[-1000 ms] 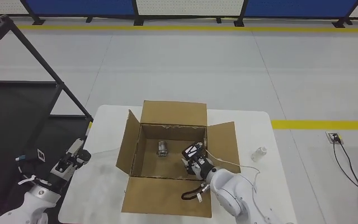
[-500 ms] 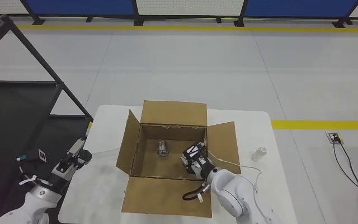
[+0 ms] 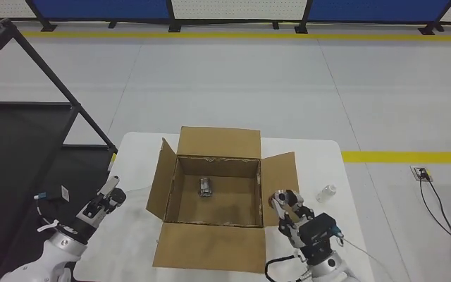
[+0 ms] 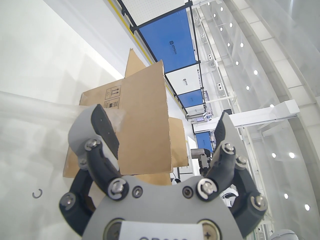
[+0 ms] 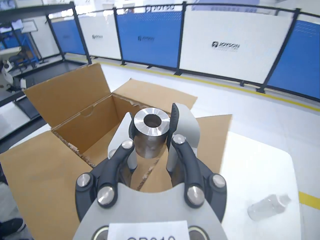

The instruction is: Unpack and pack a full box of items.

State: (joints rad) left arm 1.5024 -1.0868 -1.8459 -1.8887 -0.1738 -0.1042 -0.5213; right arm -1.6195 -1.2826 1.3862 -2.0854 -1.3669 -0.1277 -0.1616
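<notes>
Steel in the jaws: my right gripper [image 5: 152, 123] is clenched on a hollow metal sleeve [image 5: 149, 136] above the right flap of the cardboard box [image 3: 217, 142].

I see both fingers [image 5: 178, 116] pressed against the sleeve's sides, with its bored end turned toward my wrist camera. From the top view the load hangs over the flap on the side of the table [image 3: 310, 151] nearest its right edge, toward the front. Inside the box, a small metal part [image 3: 204, 186] lies on the floor near the back wall. A clear bottle [image 3: 325, 192] lies on its side by the table's right edge, just beyond the flap. My left gripper [image 4: 162, 114] sits released, jaws wide apart and holding nothing, at the table's left edge and apart from the box's left flap.
</notes>
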